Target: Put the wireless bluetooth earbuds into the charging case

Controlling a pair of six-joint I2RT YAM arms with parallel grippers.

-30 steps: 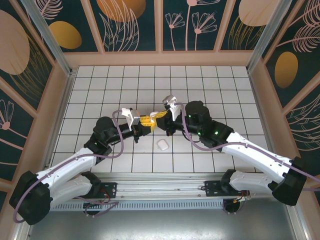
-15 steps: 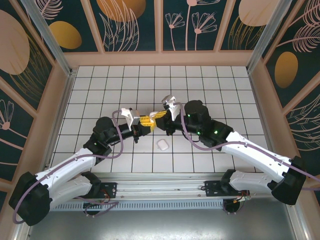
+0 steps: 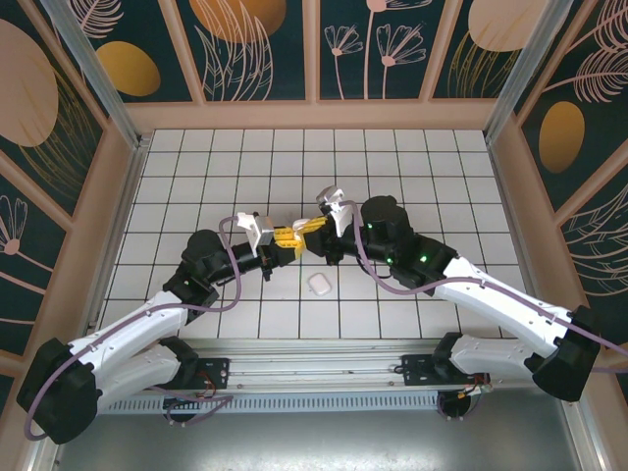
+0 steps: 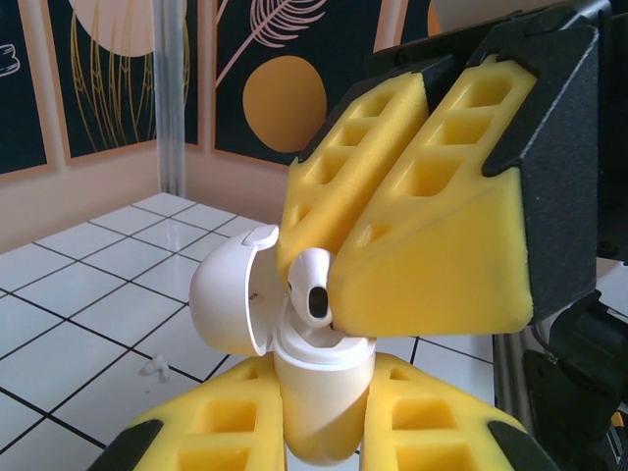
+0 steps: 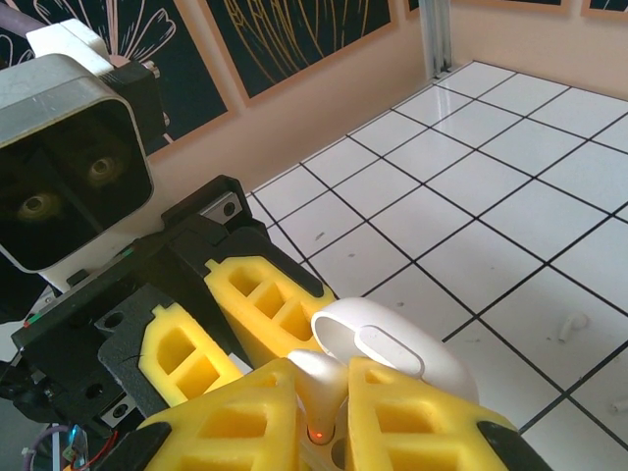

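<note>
My left gripper (image 4: 319, 397) is shut on the white charging case (image 4: 319, 412), held upright with its lid (image 4: 231, 304) swung open to the left. My right gripper (image 5: 324, 388) meets it from above, shut on one glossy white earbud (image 5: 329, 378). The earbud's stem points down into the case's mouth, where an orange light glows. From the left wrist the earbud (image 4: 312, 285) sits just above the case's opening, pressed against a yellow finger (image 4: 432, 245) of the right gripper. From above, the left gripper (image 3: 285, 238) and the right gripper (image 3: 312, 228) meet mid-table.
A second white case (image 3: 318, 284), closed, lies on the tiles just in front of the grippers. A tiny white bit (image 4: 152, 366) lies on a tile left of the held case. Wooden walls (image 3: 314, 116) ring the tiled floor.
</note>
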